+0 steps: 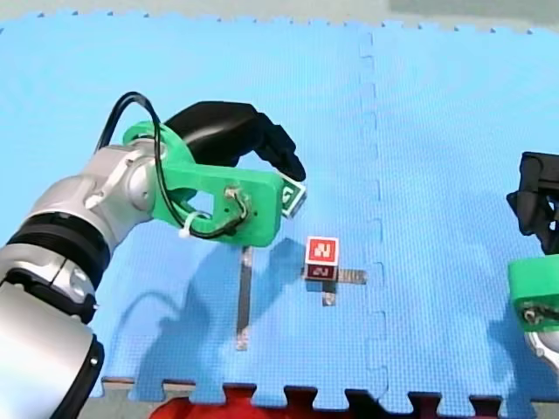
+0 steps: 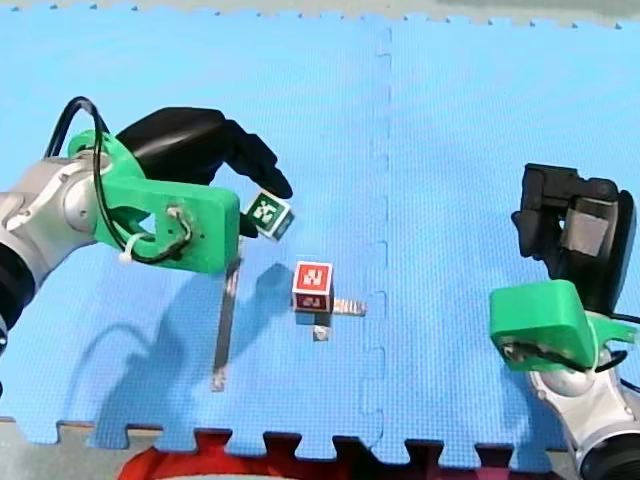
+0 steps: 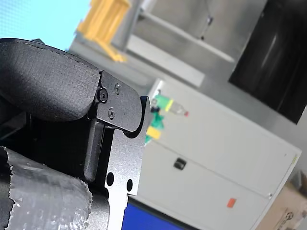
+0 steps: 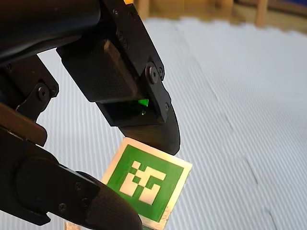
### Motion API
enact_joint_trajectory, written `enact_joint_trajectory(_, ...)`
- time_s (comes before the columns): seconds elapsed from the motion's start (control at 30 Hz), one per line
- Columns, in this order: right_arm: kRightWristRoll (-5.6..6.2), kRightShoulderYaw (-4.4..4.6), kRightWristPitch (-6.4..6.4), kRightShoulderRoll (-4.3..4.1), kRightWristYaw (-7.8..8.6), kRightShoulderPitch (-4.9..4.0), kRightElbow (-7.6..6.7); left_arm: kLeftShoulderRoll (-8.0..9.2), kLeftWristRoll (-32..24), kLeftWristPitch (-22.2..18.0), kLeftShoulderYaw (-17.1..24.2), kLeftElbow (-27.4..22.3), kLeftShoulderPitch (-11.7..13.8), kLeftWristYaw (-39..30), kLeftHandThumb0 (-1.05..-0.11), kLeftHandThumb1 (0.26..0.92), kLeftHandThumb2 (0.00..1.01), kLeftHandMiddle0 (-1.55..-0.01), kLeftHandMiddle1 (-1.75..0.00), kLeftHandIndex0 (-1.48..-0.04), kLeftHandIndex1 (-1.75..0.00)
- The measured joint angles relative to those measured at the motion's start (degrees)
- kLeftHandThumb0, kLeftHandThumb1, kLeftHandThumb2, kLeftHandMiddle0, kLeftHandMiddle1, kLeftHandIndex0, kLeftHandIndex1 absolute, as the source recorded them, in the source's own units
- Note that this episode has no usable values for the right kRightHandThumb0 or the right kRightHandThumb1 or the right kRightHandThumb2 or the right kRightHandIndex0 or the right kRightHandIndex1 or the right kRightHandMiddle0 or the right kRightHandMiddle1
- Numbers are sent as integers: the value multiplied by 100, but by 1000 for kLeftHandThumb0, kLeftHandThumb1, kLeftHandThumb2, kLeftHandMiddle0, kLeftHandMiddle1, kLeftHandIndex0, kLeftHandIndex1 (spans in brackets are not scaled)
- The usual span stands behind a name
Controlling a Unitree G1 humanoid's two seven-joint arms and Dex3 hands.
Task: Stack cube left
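My left hand (image 2: 255, 185) comes in from the left and is shut on a green cube (image 2: 268, 216) with a white pattern, holding it in the air. The second wrist view shows this cube (image 4: 146, 184) pinched between the black fingers (image 4: 139, 115). A red cube (image 2: 312, 286) with a white mark sits on the blue mat at a cross of grey tape, lower and to the right of the green cube, apart from it. My right hand (image 2: 570, 235) stands at the right edge of the mat, holding nothing.
The blue foam mat (image 1: 437, 131) covers the work surface, with a jigsaw seam (image 1: 376, 201) running down its middle. A grey tape strip (image 1: 244, 297) lies left of the red cube. A red object (image 1: 201, 408) shows past the mat's near edge.
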Motion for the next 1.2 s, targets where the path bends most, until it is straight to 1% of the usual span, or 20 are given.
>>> enact_joint_trajectory(0.13, -13, 2, 7, 6, -7, 1, 0, -129, -478, 281, 290, 9, 5, -730, -490, 812, 0, -1001, -1746, -1257, -68)
enact_joint_trajectory(0.2, -21, 3, 31, 6, -31, 1, 1, -204, -685, 457, 446, 61, 19, -1052, -493, 809, 0, -999, -1746, -1255, -61)
enact_joint_trajectory(0.23, -23, 3, 39, 6, -37, 1, 2, -225, -722, 494, 484, 78, 36, -1121, -494, 807, 0, -998, -1746, -1254, -59)
enact_joint_trajectory(0.37, -39, 8, 61, 7, -48, 1, 5, -247, -826, 521, 594, 92, 74, -1299, -512, 804, 0, -993, -1746, -1257, -46)
enact_joint_trajectory(0.53, -46, 11, 71, 12, -54, 1, 14, -268, -913, 506, 691, 106, 86, -1597, -510, 801, 0, -992, -1746, -1264, -41)
enact_joint_trajectory(0.8, -53, 16, 73, 16, -94, 0, 67, -300, -983, 482, 790, 177, 135, -1785, -489, 794, 0, -997, -1746, -1272, -32)
enact_joint_trajectory(0.97, -58, 26, 78, 16, -122, -1, 76, -329, -1046, 483, 882, 212, 159, -1916, -485, 793, 0, -1001, -1746, -1276, -28)
enact_joint_trajectory(1.2, -63, 42, 86, 17, -132, -5, 93, -393, -1028, 437, 912, 221, 171, -1810, -480, 792, 0, -1009, -1746, -1277, -21)
